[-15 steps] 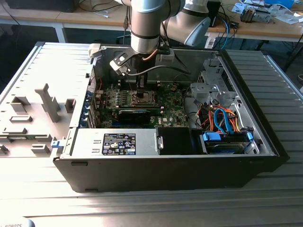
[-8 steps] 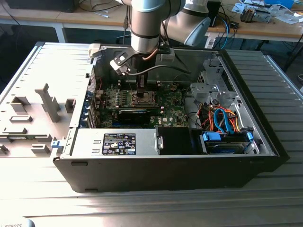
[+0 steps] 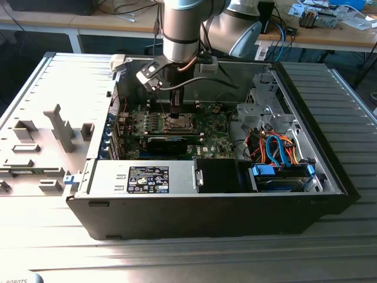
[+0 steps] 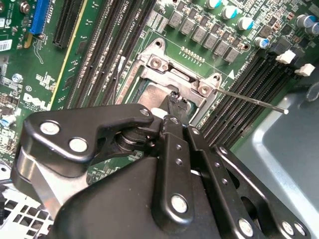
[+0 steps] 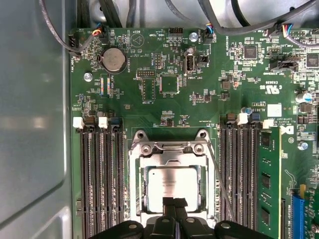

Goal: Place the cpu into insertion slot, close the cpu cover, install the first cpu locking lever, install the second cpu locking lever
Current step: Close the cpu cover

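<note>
CPU (image 5: 172, 181) lies in the insertion slot (image 5: 145, 191) under the gripper (image 5: 174, 202), fingers (image 5: 168, 204) pinched together on nothing, tips at the cpu cover (image 5: 172, 158) laid over it. Pressing off-centre could skid them onto the CPU, or snag the unlatched locking lever (image 4: 249, 100).

In the first wrist view the black jointed end effector (image 5: 174, 203) hides one edge of the dull silver-grey square cpu (image 5: 172, 180). The picture's edge cuts off the thin silver metal cpu cover (image 5: 172, 152) there.
</note>
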You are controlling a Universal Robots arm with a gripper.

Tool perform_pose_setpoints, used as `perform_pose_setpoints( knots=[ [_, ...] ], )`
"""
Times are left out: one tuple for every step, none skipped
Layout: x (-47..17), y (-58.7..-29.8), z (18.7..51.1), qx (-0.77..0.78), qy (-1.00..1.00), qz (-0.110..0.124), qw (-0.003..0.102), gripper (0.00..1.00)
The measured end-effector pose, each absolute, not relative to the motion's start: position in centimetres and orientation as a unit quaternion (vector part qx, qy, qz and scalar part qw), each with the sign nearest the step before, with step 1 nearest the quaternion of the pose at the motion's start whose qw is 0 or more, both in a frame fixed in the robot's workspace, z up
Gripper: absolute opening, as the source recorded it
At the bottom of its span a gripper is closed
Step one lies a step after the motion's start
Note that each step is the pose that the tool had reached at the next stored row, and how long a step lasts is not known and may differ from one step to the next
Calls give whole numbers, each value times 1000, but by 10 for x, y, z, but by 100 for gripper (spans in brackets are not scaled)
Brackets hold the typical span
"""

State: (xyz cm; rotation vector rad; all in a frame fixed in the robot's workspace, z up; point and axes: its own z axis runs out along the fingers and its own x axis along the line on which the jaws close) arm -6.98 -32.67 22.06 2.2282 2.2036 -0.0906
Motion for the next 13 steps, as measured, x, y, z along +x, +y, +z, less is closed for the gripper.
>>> perform_pose_setpoints(
  knots=[
    [-70,-327,221,711,703,-29,3,11],
    [-70,-327,221,711,703,-29,3,11],
    [-70,-327,222,711,703,-29,3,11],
    [-70,-327,222,711,703,-29,3,11],
    [-70,-327,223,711,703,-29,3,11],
    [-70,-327,223,711,703,-29,3,11],
    [-70,-327,223,711,703,-29,3,11],
    [-70,-327,224,711,703,-29,3,11],
    [-70,-327,226,711,703,-29,3,11],
    [-70,-327,227,711,703,-29,3,11],
    [-70,-327,227,711,703,-29,3,11],
    [-70,-327,227,711,703,-29,3,11],
    [-70,-327,228,711,703,-29,3,11]
  ],
)
